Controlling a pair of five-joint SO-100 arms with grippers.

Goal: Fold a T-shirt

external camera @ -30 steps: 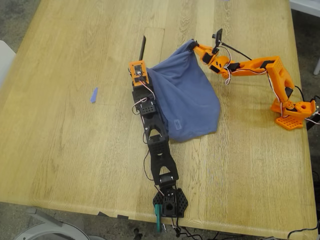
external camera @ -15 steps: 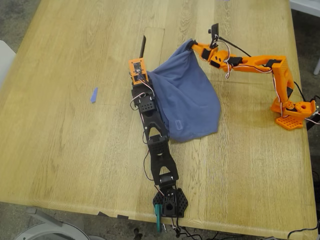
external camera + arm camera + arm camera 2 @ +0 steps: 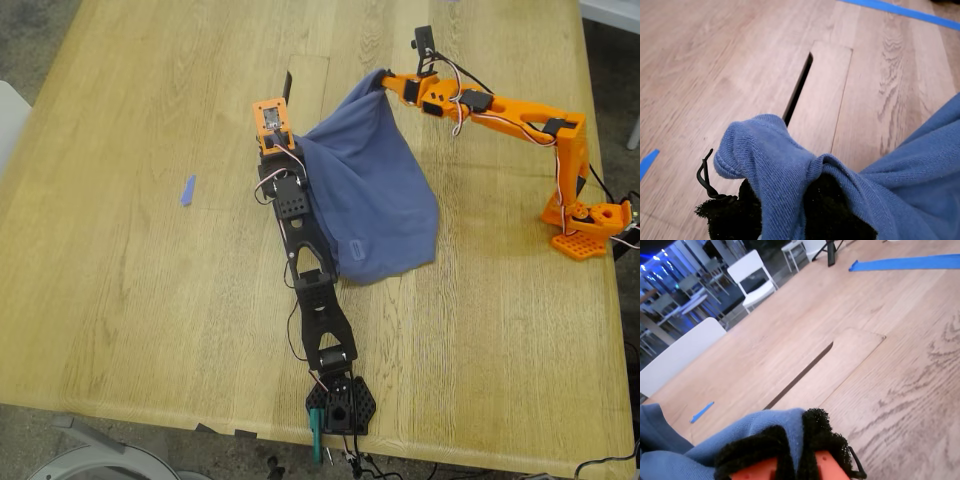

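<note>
You will find my first gripper (image 3: 782,212), on the black arm, clamped on a bunched edge of the T-shirt (image 3: 370,200). In the first wrist view the blue cloth wraps over and between its black padded fingers (image 3: 832,207). In the exterior view that gripper (image 3: 292,143) stands near the middle of the table (image 3: 130,300), with the cloth's corner held up off the wood.

My second gripper (image 3: 795,442), on the orange arm, is likewise closed on a fold of the shirt, with cloth pinched between its black pads (image 3: 817,432). In the exterior view it (image 3: 388,82) sits farther away and to the right of the first, holding the shirt's other top corner raised.

Between the two grips the T-shirt hangs as a stretched sheet. It then falls to a rounded heap resting on the table, nearer the camera and just right of the black arm. You can see a small print or label from here.

Just beyond my first gripper there is a dark narrow slot (image 3: 286,88) in the tabletop. A small blue scrap (image 3: 187,190) lies well to the left in the exterior view. A blue tape strip (image 3: 905,262) runs across the far wood, and white chairs (image 3: 755,272) stand past the table edge.
</note>
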